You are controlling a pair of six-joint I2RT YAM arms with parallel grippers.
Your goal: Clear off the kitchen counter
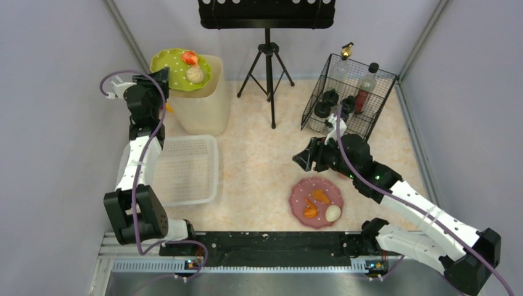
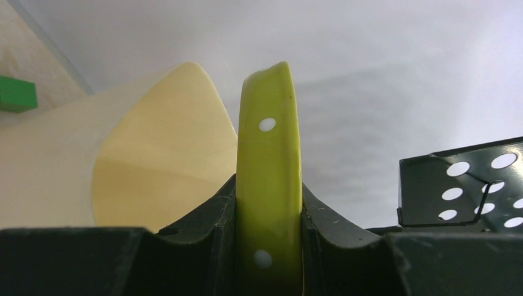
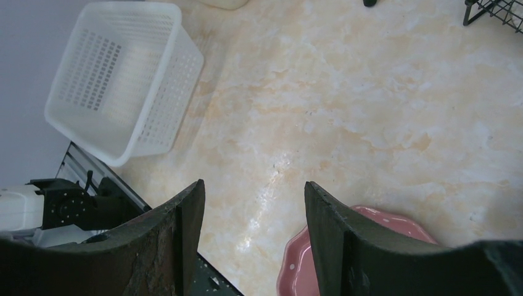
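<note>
My left gripper [image 1: 161,79] is shut on the rim of a green polka-dot plate [image 1: 177,69], held over the mouth of a tall cream bin [image 1: 206,105] at the back left. The plate carries a red food piece [image 1: 189,58] and a pale round one [image 1: 195,74]. In the left wrist view the plate's edge [image 2: 269,160] stands clamped between my fingers. My right gripper [image 1: 302,158] is open and empty above the kitchen counter [image 1: 259,166], just beyond a pink plate [image 1: 308,188] with orange pieces [image 1: 316,203] and a white egg-like piece [image 1: 333,213].
A white slotted basket [image 1: 185,169] lies at the left. A black wire rack [image 1: 348,95] with bottles and dark jars stands at the back right. A black tripod stand [image 1: 268,74] is at the back centre. Grey walls close in on both sides.
</note>
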